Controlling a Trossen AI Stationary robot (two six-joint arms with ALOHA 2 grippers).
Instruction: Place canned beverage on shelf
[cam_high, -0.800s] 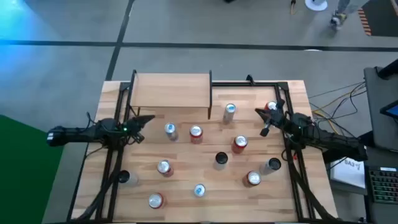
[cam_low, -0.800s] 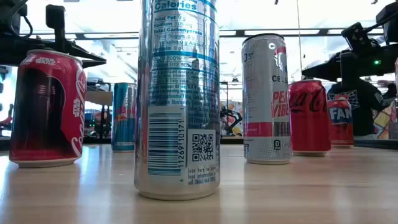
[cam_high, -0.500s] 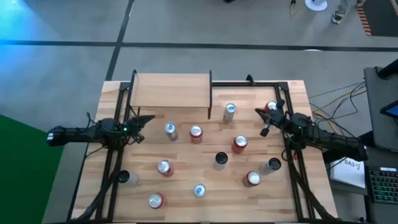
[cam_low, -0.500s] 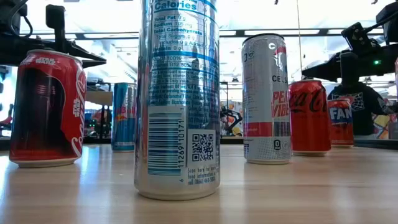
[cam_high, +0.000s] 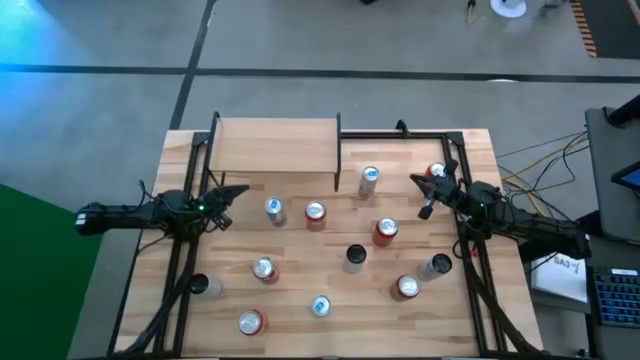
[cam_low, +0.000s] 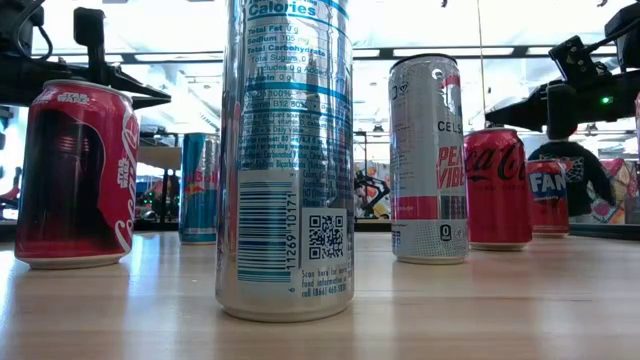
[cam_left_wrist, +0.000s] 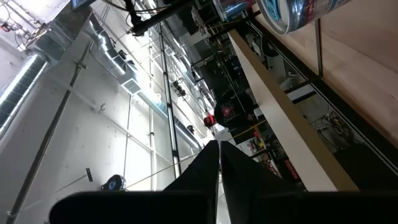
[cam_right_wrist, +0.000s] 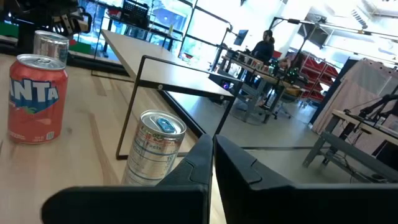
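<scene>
My right pincer (cam_high: 424, 212), closed and empty, hangs beside the upright silver can (cam_high: 369, 181), probably the nearest, with the shelf (cam_high: 275, 145) beyond it on the worktop (cam_high: 300, 330).

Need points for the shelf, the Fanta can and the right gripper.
shelf (cam_high: 275, 145), high view, middle of its light wood top board.
Fanta can (cam_right_wrist: 36, 99), right wrist view, orange label on its side.
right gripper (cam_high: 426, 211), high view, tip of the shut fingers.
</scene>
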